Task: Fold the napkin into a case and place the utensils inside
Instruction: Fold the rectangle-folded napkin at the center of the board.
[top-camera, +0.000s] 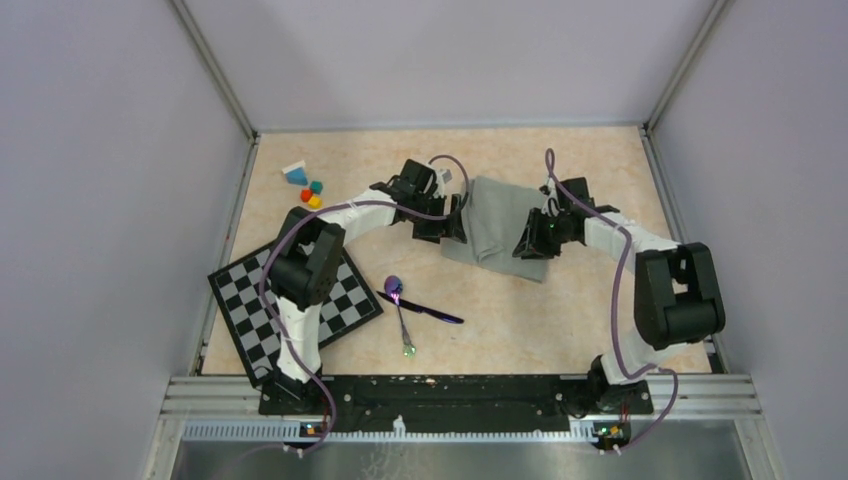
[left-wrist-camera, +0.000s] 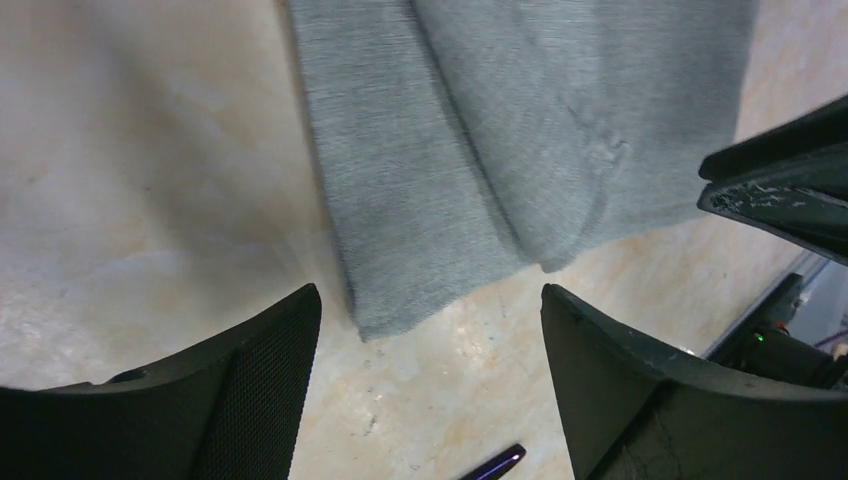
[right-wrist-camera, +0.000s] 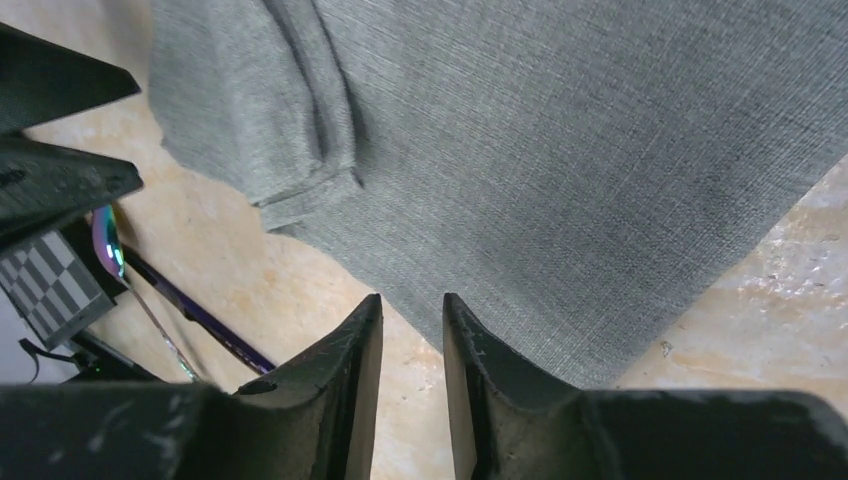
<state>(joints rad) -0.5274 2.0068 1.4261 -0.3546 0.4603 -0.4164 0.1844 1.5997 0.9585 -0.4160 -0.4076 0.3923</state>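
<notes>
The grey-green napkin lies on the table at the back middle, folded over itself in layers, with no finished case to be seen. My left gripper is wide open and empty at its left edge; the left wrist view shows the cloth's near corner just ahead of the gripper. My right gripper hovers at the napkin's near right edge, its jaws a narrow gap apart with only table between them. The purple spoon and the dark stick-like utensil lie crossed on the table in front of the napkin.
The black-and-white checkered board lies at the left under the left arm. Small coloured blocks sit at the back left. Metal frame rails and walls bound the table on all sides.
</notes>
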